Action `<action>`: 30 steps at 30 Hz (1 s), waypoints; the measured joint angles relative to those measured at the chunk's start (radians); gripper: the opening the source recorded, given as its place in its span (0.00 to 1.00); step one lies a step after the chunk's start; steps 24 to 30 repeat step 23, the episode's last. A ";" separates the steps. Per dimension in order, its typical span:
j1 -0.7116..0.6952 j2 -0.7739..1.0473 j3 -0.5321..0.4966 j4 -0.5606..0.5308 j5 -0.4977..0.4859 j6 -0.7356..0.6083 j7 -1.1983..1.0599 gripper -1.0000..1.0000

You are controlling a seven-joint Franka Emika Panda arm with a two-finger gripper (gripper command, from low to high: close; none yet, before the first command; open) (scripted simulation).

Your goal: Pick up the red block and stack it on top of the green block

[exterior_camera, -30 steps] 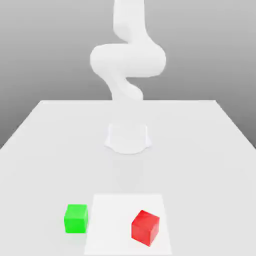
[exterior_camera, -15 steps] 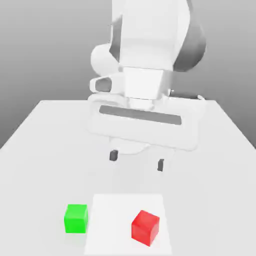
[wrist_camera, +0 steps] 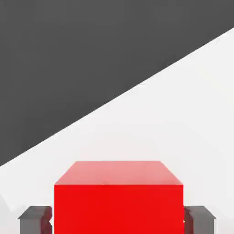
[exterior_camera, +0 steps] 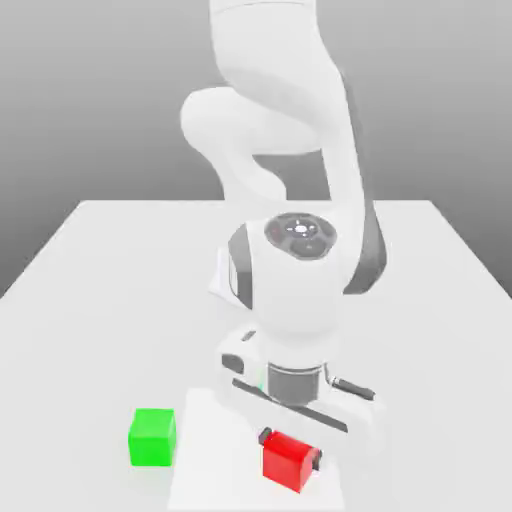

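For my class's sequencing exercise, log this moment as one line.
pincer: astride red cube-shaped block | block: on white sheet | green cube-shaped block: beside sheet | stack: not made

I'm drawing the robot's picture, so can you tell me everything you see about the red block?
The red block is a plain, bright red cube with flat sides, smooth like painted plastic. It sits on the white patch, turned at an angle to its edges. The pincer has one dark fingertip on each side of it, very close. I can't tell if both touch.
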 joint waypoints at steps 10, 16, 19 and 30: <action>-0.082 -0.212 0.015 -0.046 0.113 -0.164 -0.108 0.00; -0.325 -0.279 -0.069 -0.099 0.160 -0.175 -0.224 0.00; -0.321 -0.183 -0.066 -0.096 0.139 -0.082 -0.213 0.00; -0.319 -0.157 -0.068 -0.096 0.133 -0.057 -0.209 1.00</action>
